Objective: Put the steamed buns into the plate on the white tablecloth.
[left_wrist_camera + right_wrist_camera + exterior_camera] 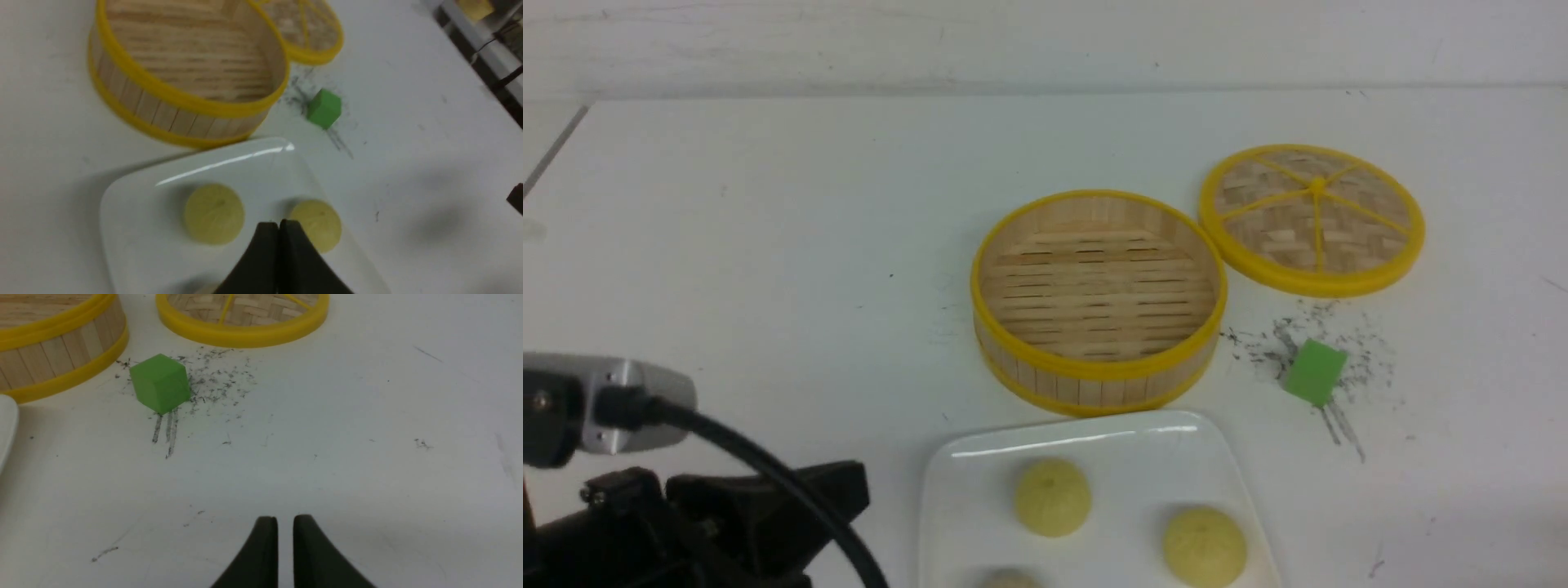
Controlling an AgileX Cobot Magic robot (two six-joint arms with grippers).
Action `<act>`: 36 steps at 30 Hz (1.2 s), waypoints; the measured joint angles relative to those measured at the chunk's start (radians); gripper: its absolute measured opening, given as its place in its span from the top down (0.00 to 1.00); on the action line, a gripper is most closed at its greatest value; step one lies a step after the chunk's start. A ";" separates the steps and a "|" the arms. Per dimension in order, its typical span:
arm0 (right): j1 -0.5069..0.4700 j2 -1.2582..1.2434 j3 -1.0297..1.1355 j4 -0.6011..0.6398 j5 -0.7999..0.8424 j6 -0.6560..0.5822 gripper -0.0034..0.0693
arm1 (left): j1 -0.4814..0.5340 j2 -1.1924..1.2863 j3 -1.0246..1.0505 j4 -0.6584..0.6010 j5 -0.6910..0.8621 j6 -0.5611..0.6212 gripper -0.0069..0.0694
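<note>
Because the steamed buns (1053,496) already rested on the plate (1094,437), the bamboo steamer (1098,298) behind it sat empty, its lid (1312,219) set aside. Two yellow buns showed fully; a third peeked at the near edge. Left of them hung the left gripper (278,223), pressed together and empty. Off right, the right gripper (285,519) stood slightly parted over the white tablecloth (367,457), holding nothing.
</note>
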 joint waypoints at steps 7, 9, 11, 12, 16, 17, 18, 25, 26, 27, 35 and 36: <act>0.000 0.000 0.000 0.000 0.000 0.000 0.82 | 0.000 0.031 0.049 0.091 -0.151 -0.001 0.88; 0.000 0.000 0.000 0.000 0.000 0.000 0.82 | 0.000 0.036 0.050 0.097 -0.134 -0.001 0.88; 0.000 0.000 0.000 0.000 0.000 0.000 0.82 | 0.000 0.037 0.050 0.098 -0.111 -0.001 0.88; 0.000 0.000 0.000 0.000 0.000 0.000 0.81 | 0.000 0.037 0.050 0.098 -0.100 -0.001 0.88; 0.000 0.000 0.000 0.000 0.000 0.000 0.81 | 0.000 0.037 0.050 0.098 -0.063 -0.001 0.88; 0.000 0.000 0.000 0.001 0.000 0.000 0.81 | 0.000 0.037 0.050 0.098 -0.047 -0.001 0.88; 0.000 0.000 0.000 0.001 0.000 0.000 0.80 | 0.000 0.037 0.050 0.098 -0.039 -0.001 0.88; 0.000 0.000 0.000 0.001 0.000 0.000 0.79 | 0.071 0.028 0.050 0.060 0.071 0.117 0.88; 0.000 0.000 0.000 0.001 0.000 0.000 0.79 | 0.107 0.018 0.050 0.034 0.087 0.157 0.88; 0.000 0.000 0.000 0.001 0.000 0.000 0.79 | 0.147 0.001 0.050 0.011 0.100 0.191 0.88; 0.000 0.000 0.000 0.001 0.000 0.000 0.78 | 0.470 -0.259 0.100 -0.170 0.182 0.571 0.87; 0.000 0.000 0.000 0.001 0.000 0.000 0.78 | 0.495 -0.291 0.120 -0.181 0.183 0.591 0.87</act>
